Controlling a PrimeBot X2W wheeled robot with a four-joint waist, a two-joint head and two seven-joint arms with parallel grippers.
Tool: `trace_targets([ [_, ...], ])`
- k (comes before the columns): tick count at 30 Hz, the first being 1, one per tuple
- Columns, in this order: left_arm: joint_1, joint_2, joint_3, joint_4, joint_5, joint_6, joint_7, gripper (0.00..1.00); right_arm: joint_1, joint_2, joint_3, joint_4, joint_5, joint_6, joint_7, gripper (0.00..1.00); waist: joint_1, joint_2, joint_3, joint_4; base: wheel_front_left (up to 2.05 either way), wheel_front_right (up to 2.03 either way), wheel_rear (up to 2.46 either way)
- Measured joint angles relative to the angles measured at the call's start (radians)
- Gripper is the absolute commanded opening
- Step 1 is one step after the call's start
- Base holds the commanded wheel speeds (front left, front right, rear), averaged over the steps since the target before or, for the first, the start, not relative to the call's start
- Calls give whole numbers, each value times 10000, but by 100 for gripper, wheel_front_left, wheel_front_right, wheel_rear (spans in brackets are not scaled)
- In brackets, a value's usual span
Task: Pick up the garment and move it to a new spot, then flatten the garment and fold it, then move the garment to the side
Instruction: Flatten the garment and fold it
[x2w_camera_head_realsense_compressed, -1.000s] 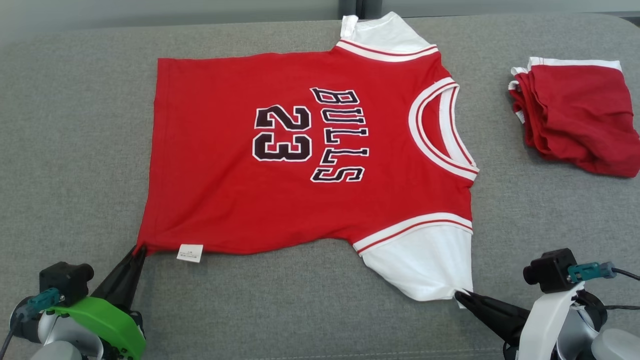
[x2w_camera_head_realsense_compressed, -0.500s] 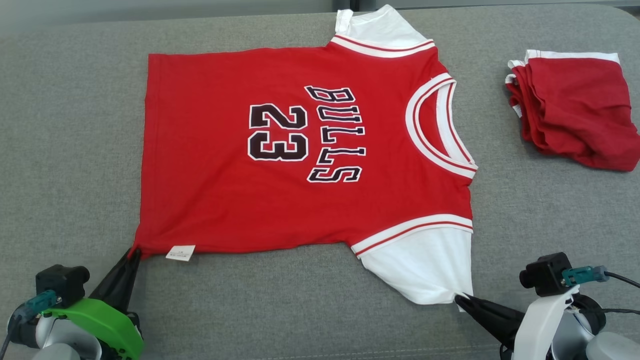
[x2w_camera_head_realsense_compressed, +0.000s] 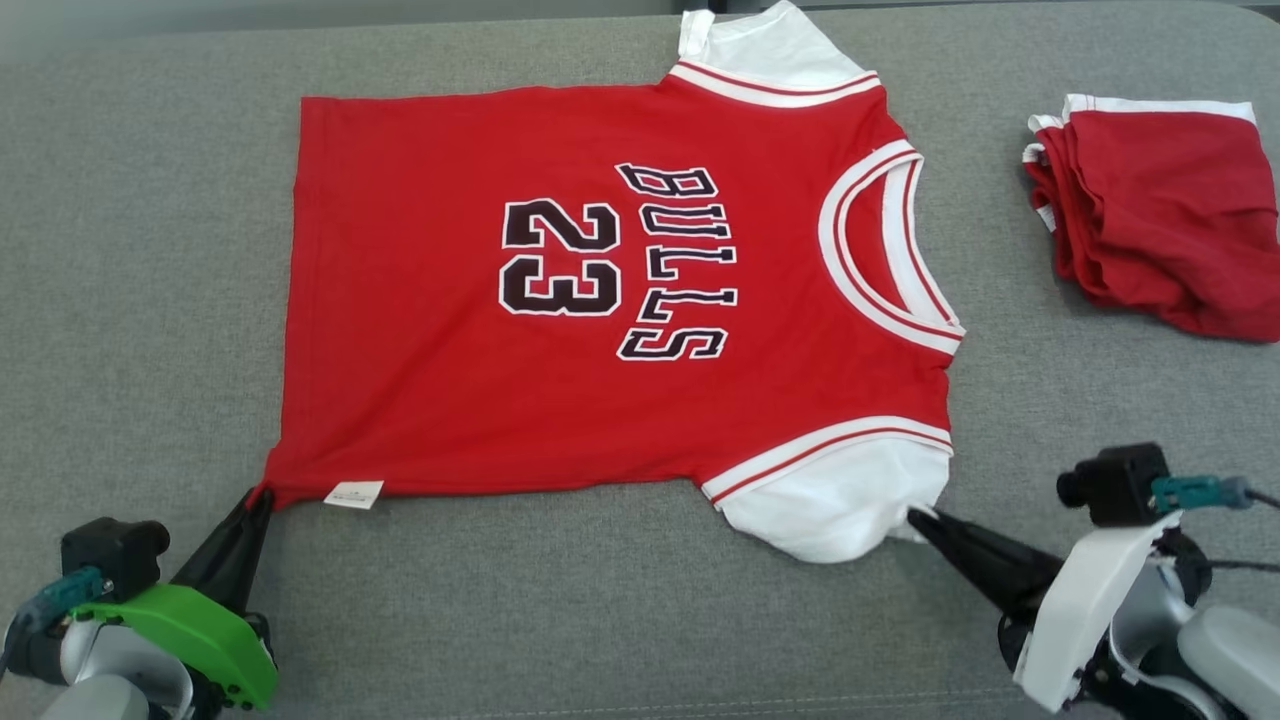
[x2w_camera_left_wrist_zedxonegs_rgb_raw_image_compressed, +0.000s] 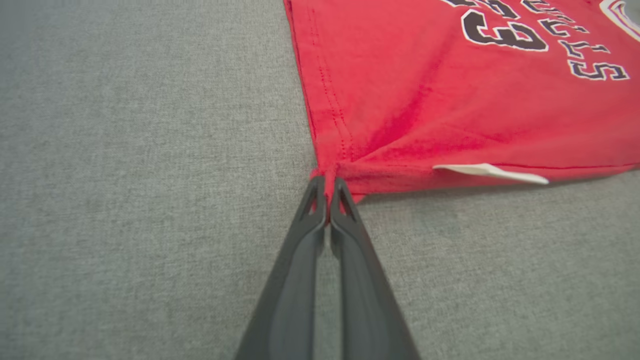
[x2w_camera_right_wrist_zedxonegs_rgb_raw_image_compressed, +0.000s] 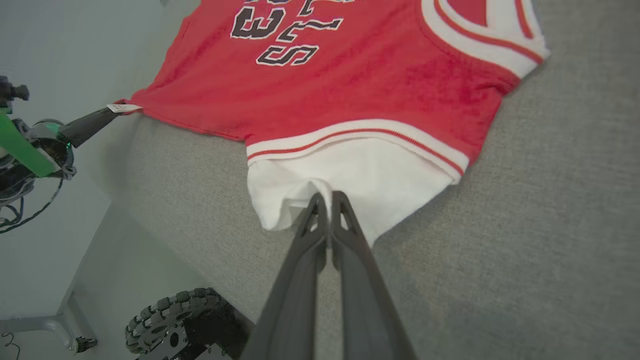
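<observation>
Garment spread for flattening, held at two points on its near edge. Head view: a short-sleeved red knit jersey with white sleeves and black "23 BULLS" lettering (x2w_camera_head_realsense_compressed: 600, 300) lies face up at the centre of a grey woven upholstered surface (x2w_camera_head_realsense_compressed: 150, 250). Its long axis runs from 9 to 3 o'clock, with the hem at 9, the white-banded neck opening at 3, one sleeve at 12 and the other at 5. The left gripper (x2w_camera_head_realsense_compressed: 260, 495), on a green mount at 7 o'clock, is clamped on the near hem corner, just beside a small white care label (x2w_camera_head_realsense_compressed: 352, 493). The right gripper (x2w_camera_head_realsense_compressed: 914, 516), at 5 o'clock, is clamped on the edge of the near sleeve, whose cloth puckers toward the tips. A folded pile of red cloth with white trim (x2w_camera_head_realsense_compressed: 1160, 230) rests well apart at 2 o'clock. Left wrist view: the two dark fingers meet on a thin pinch of the hem corner, and creases fan from it toward 1 o'clock. Right wrist view: the fingers meet on bunched white sleeve cloth at centre; the left gripper appears at 9 o'clock and a black treaded wheel (x2w_camera_right_wrist_zedxonegs_rgb_raw_image_compressed: 170, 310) at 7. Likely faults: either shallow pinch may slip free under tension. Unequal pull by the two arms would skew the axis and draw diagonal creases across the body. The gathered sleeve may tuck under itself if released as it lies, spoiling the fold.
</observation>
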Motion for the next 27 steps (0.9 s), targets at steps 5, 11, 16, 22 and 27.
trace_targets([
  [5, -997, 485, -499, -546, -44, -15, 1244, 0, -1013, -564, -384, -451, -15, 88, 385, 0, 0, 0, 342, 50, 0, 0, 0],
  [11, -2208, 763, -541, -1166, -543, -23, 2383, 0, -1980, -957, -855, -865, 263, 119, 991, 0, 0, 0, 835, 102, 0, 0, 0],
  [16, -3364, 1116, -529, -1599, -878, -23, 3296, 0, -3116, -993, -1340, -928, 608, 176, 1407, 0, 0, 0, 1422, 138, 0, 0, 0],
  [22, -4151, 1220, -495, -1578, -1195, -25, 4100, 0, -4302, -849, -1486, -458, 683, 211, 1948, 0, 0, 0, 2103, 136, 0, 0, 0],
  [27, -4414, 1206, -573, -1404, -1292, -25, 4575, 0, -5024, -341, -1258, 178, 587, 263, 2211, 0, 0, -1, 2564, 84, 0, 0, 0],
])
